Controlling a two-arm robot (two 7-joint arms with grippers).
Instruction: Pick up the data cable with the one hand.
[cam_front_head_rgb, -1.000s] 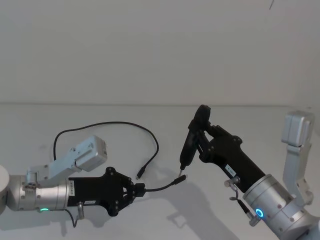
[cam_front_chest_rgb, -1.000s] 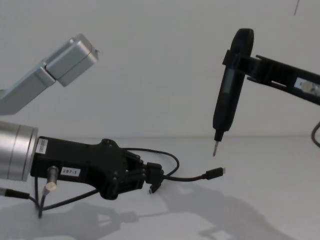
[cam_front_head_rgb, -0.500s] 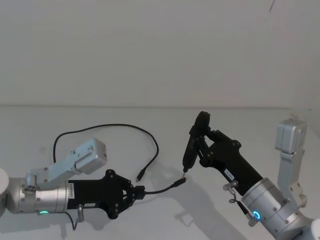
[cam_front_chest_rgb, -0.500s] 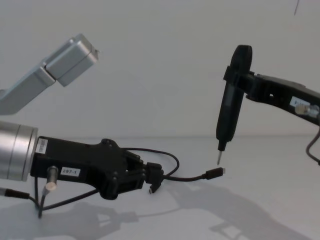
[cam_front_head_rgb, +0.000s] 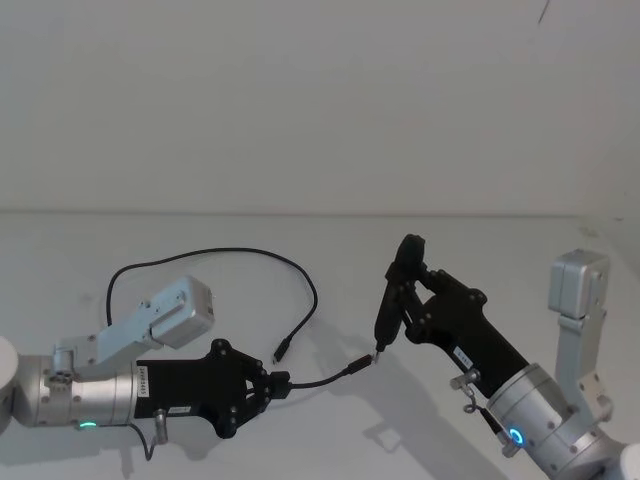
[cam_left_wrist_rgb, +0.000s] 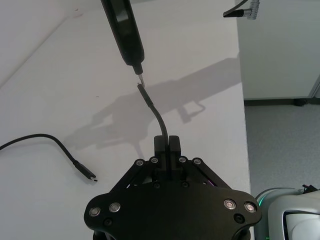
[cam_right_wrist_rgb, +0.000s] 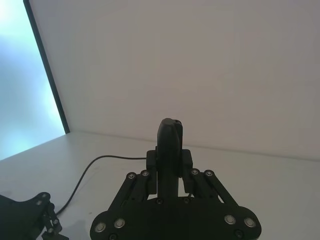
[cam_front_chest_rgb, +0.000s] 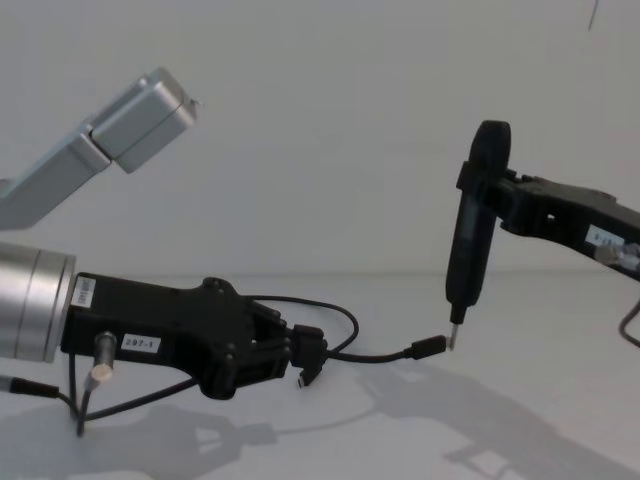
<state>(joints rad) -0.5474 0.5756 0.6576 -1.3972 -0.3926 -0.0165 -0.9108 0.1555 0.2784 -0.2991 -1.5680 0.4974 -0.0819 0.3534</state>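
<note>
Lowered, right gripper's (cam_front_chest_rgb: 487, 205) pen tool (cam_front_chest_rgb: 472, 240) touches data cable (cam_front_chest_rgb: 380, 355) plug.

I saw a black pen-shaped tool (cam_front_chest_rgb: 471, 246) standing upright over a white table (cam_front_head_rgb: 200, 235), metal tip down.

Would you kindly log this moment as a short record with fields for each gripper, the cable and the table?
left gripper: shut on the cable near one plug, low over the table
right gripper: shut on a pen tool, held upright, tip at the raised plug
cable: loops across the table, far plug lying free
table: white
</note>
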